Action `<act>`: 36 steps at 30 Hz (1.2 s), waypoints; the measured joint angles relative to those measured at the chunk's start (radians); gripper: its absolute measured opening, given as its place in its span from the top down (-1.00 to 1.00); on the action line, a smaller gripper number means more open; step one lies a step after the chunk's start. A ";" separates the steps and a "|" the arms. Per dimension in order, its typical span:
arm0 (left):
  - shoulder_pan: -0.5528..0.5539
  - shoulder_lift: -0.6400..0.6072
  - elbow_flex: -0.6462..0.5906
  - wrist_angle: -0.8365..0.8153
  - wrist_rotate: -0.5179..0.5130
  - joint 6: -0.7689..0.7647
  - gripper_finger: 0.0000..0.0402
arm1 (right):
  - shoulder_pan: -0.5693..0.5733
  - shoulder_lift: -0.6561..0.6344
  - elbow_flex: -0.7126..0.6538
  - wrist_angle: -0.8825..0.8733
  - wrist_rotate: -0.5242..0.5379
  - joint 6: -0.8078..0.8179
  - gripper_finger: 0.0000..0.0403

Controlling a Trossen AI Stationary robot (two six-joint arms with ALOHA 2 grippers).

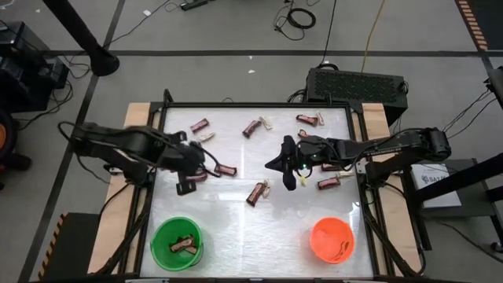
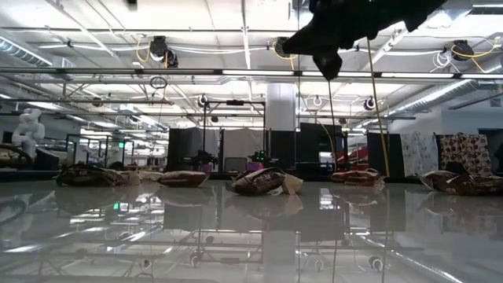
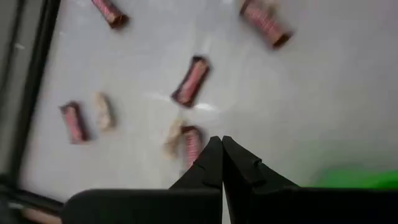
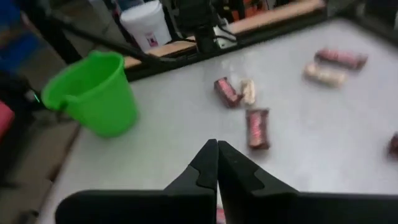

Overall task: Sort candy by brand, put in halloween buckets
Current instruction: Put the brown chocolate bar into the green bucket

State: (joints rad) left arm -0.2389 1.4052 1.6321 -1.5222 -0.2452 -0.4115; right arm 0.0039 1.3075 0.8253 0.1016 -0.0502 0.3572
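At the near edge of the counter (image 1: pixel 236 236), the green bucket (image 1: pixel 177 243) stands at about seven o'clock with at least one dark-wrapped bar seen inside, and the orange bucket (image 1: pixel 332 240) at about five o'clock with something pale in it. The sorting is judged barely begun. Farther in, the left hand (image 1: pixel 187 179) is held over the nine o'clock side, fingers pressed together on nothing. The right hand (image 1: pixel 284 169) is held just right of centre, likewise closed and empty. Most candy (image 1: pixel 257 192) is left scattered from the centre out to twelve o'clock, dark and pale wrappers mixed.
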 joint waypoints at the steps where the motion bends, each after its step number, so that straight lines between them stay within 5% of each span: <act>1: 0.017 0.000 -0.056 0.027 0.000 0.065 1.00 | 0.007 0.000 0.000 -0.001 0.000 0.064 1.00; 8: 0.213 0.002 -0.454 0.455 0.105 0.577 1.00 | 0.127 0.000 0.000 0.001 0.029 0.369 1.00; 15: 0.344 0.018 -0.640 0.739 0.215 0.837 0.99 | 0.312 0.000 0.000 0.000 0.149 0.474 1.00; 22: 0.445 0.120 -0.680 0.801 0.214 0.806 0.98 | 0.384 0.000 0.000 -0.001 0.289 0.450 1.00; 30: 0.467 0.159 -0.680 0.834 0.211 0.707 0.93 | 0.375 0.000 0.000 -0.011 0.214 0.319 1.00; 36: 0.453 0.159 -0.679 0.838 0.199 0.692 0.56 | 0.375 0.000 0.000 -0.039 0.152 0.205 1.00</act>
State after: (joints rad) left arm 0.2142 1.5646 0.9526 -0.6841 -0.0467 0.2807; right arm 0.3794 1.3075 0.8253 0.0621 0.1016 0.5621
